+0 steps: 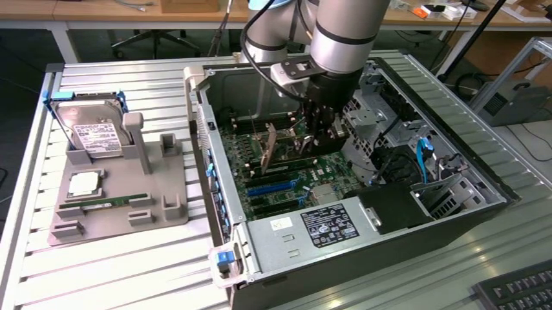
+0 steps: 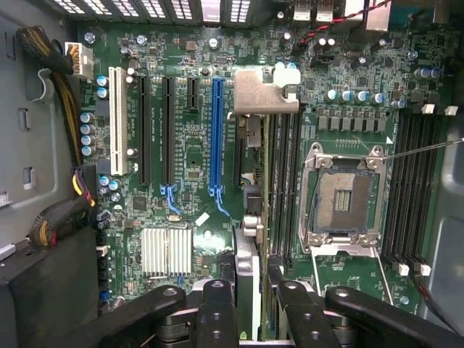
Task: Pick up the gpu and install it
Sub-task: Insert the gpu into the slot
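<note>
Wrist view: tool (image 2: 250, 304) gripping gpu (image 2: 248, 217) edge-on.

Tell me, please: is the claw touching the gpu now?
Touching. In the wrist view, the claw has its fingers pressed against both sides of the gpu, which stands edge-on over the motherboard.

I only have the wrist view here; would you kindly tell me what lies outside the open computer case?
Observer: A grey plastic holder sits on the slatted metal table, at the exterior view's left of the black computer case.
Operator: What does it hold?
Observer: A boxy silver hard drive with a white label stands at its far end.
Operator: Anything else?
Observer: A narrow green RAM stick lies flat nearer the camera.
</note>
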Available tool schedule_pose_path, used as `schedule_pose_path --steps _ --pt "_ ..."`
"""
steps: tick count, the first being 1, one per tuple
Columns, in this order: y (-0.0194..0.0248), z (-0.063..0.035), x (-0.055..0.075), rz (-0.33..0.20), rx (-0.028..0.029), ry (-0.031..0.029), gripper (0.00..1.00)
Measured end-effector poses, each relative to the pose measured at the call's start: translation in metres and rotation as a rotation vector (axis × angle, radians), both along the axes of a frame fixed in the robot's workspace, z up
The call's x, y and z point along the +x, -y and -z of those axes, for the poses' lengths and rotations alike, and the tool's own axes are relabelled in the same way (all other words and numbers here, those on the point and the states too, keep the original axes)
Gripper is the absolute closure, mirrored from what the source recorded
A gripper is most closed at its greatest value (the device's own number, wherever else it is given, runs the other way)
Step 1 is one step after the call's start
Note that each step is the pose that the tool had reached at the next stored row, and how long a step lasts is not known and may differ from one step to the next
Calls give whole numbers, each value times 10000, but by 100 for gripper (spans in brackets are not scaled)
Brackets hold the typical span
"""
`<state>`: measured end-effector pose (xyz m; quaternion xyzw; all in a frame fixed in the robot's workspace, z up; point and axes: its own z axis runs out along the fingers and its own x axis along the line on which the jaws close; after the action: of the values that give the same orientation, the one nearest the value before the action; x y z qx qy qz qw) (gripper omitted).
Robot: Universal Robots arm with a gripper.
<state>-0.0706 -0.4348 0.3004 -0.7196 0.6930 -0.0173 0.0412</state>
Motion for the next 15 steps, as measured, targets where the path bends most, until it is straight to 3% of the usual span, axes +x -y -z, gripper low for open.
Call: schedule_pose_path --steps 15 --pt "131 6 -45 0 0 0 73"
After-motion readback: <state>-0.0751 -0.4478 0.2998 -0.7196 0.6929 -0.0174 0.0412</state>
